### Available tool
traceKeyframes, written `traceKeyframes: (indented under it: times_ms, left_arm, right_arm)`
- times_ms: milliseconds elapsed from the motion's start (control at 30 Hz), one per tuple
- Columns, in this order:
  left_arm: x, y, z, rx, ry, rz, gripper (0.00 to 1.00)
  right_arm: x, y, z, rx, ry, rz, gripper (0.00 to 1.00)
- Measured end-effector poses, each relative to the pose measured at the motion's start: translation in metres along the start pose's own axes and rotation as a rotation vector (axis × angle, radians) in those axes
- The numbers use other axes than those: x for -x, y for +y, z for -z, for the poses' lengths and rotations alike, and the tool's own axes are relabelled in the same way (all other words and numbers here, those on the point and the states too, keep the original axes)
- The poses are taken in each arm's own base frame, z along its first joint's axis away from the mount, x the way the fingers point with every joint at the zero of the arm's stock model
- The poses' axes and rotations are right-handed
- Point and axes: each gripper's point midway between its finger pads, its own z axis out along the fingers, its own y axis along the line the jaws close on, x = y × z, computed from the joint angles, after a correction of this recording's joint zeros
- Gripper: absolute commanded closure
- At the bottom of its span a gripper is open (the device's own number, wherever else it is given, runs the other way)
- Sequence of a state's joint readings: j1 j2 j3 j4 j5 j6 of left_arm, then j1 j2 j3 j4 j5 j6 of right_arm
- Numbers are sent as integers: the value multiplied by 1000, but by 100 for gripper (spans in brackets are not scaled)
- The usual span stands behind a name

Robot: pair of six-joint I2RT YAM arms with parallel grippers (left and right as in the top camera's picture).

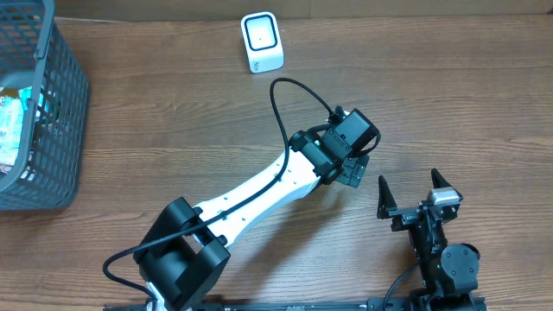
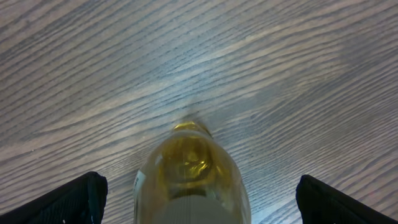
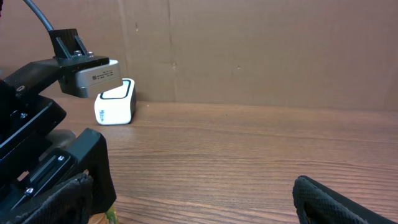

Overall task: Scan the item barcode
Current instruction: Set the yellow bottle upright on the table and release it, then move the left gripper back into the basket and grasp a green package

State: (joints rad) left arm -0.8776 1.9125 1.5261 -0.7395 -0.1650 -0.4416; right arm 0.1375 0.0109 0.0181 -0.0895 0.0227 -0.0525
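The brown wooden table (image 1: 449, 86) fills the whole view from above. A gray basket (image 1: 60, 130) sits at its far left edge, with some packs (image 1: 10, 121) inside it. The left arm (image 1: 259, 194) is long and white. It reaches from the near edge up to the middle of the table. The right arm (image 1: 445, 259) is black and stays low at the near right corner.

The left gripper (image 2: 199, 182) points down at the table. Its two black fingers (image 2: 74, 199) stand wide apart and hold nothing. The right gripper (image 1: 412, 188) is near the left one but does not touch it. Its two fingers are spread wide too, with nothing between them.

The small white scanner (image 1: 261, 41) stands at the far edge of the table, well apart from both grippers.

The bottle (image 2: 189, 168) is clear with yellow stuff inside. It rests on the table right between the left gripper's fingers, and neither finger touches it. From above it is hidden under that gripper. I cannot tell if it stands up or lies down.
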Motion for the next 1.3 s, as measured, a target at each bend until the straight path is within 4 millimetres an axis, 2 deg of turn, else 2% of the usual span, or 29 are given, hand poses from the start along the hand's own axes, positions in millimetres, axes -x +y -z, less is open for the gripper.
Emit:
traceKeyframes:
  times_ms: [233, 500, 600, 833, 1033, 1300]
  left_arm:
    - [-6, 4, 7, 19, 41, -15, 0]
    - [27, -2, 49, 2, 2, -28, 1]
    - [35, 2, 64, 5, -2, -20, 0]
    - [73, 17, 111, -4, -78, 14, 0]
    - [104, 52, 155, 19, -152, 52, 0]
    - [130, 144, 209, 171, -251, 195, 0]
  right_arm:
    - [0, 0, 0, 0, 1, 0, 0]
    - [0, 0, 0, 0, 1, 0, 0]
    - [0, 0, 0, 0, 0, 0, 0]
    - [0, 0, 0, 0, 1, 0, 0]
    - [0, 0, 0, 0, 1, 0, 0]
    - [0, 0, 0, 0, 0, 0, 0]
